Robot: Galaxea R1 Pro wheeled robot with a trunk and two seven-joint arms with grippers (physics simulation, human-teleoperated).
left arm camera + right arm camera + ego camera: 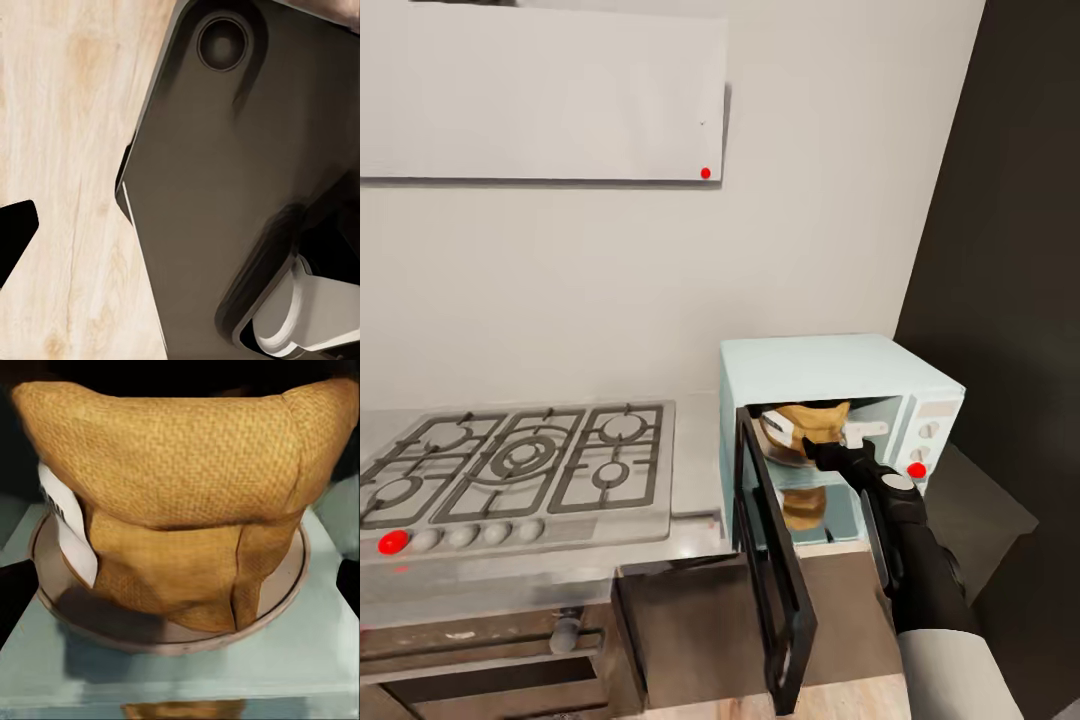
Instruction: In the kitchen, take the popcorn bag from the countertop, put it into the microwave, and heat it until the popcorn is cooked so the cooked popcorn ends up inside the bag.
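Note:
The mint-white microwave (pixel 840 365) stands on the steel countertop (pixel 696 455) with its dark glass door (pixel 775 580) swung open toward me. Inside it, the tan popcorn bag (pixel 807 422) stands upright on the round turntable (pixel 279 594), its white label (pixel 64 521) on one side. My right gripper (pixel 830 447) reaches into the cavity and is open, with a dark fingertip (pixel 16 601) out on either side of the bag (pixel 180 495), clear of it. My left gripper (pixel 180 240) hangs low and open, one fingertip (pixel 13 234) dark over the floor. No popcorn is visible.
A steel gas hob (pixel 510 465) lies left of the microwave, below the white hood (pixel 540 90). A tall dark cabinet (pixel 1010 250) closes the right side. The open door juts out over the brown drawer fronts (pixel 680 630). My own dark base (pixel 225 187) stands on the pale wood floor (pixel 67 150).

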